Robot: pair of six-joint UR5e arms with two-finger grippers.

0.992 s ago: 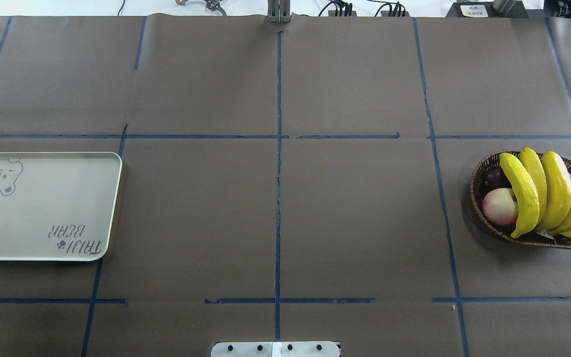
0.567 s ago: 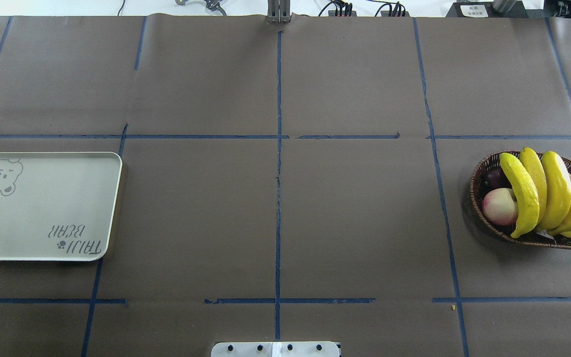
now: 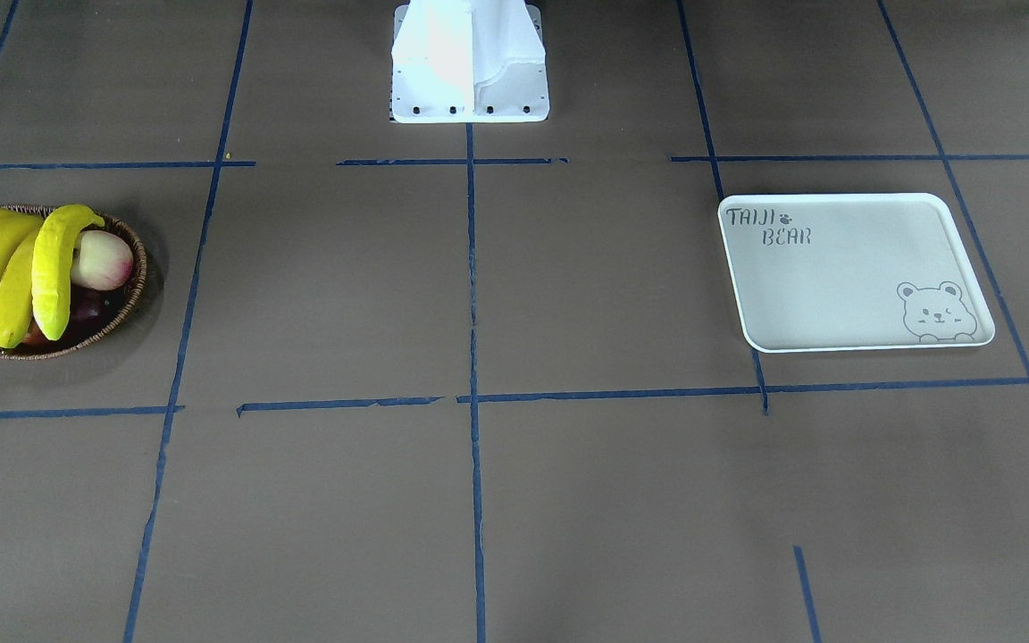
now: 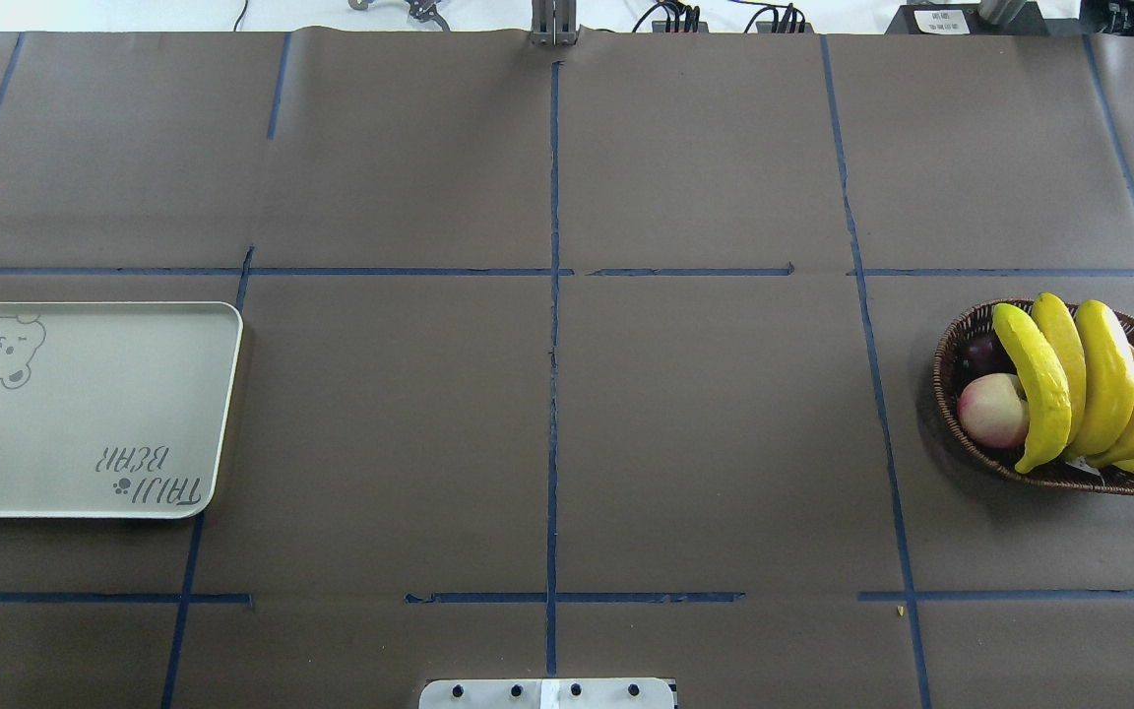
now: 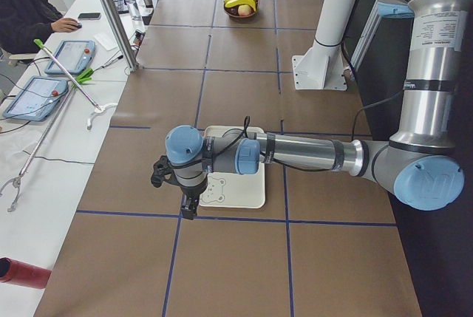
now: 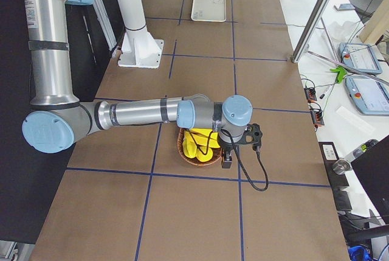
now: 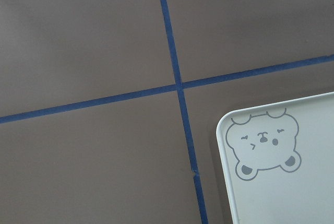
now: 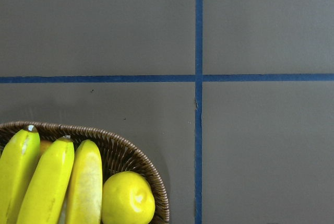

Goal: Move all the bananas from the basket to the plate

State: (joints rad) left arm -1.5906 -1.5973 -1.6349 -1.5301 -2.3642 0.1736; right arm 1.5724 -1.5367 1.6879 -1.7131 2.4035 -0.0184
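Observation:
Several yellow bananas (image 4: pixel 1079 384) lie side by side across the brown wicker basket (image 4: pixel 939 374) at the table's right edge; the front view shows the bananas (image 3: pixel 5 268) too. The white plate (image 4: pixel 85 414) with the bear print lies bare at the left. My left gripper (image 5: pixel 188 210) hangs over the plate's (image 5: pixel 244 188) far corner, and my right gripper (image 6: pixel 227 162) hangs beside the basket (image 6: pixel 182 148). I cannot tell whether either is open or shut. The right wrist view shows banana tips (image 8: pixel 47 182) and the basket rim (image 8: pixel 130 151); the left wrist view shows the plate's corner (image 7: pixel 292 192).
A pink-cream fruit (image 4: pixel 992 411), a dark fruit (image 4: pixel 982 350) and a round yellow fruit (image 8: pixel 128 200) share the basket. The white robot pedestal (image 3: pixel 470 62) stands at the middle of the table's near edge. A person (image 5: pixel 26 7) sits at a side desk with tablets (image 5: pixel 70 57).

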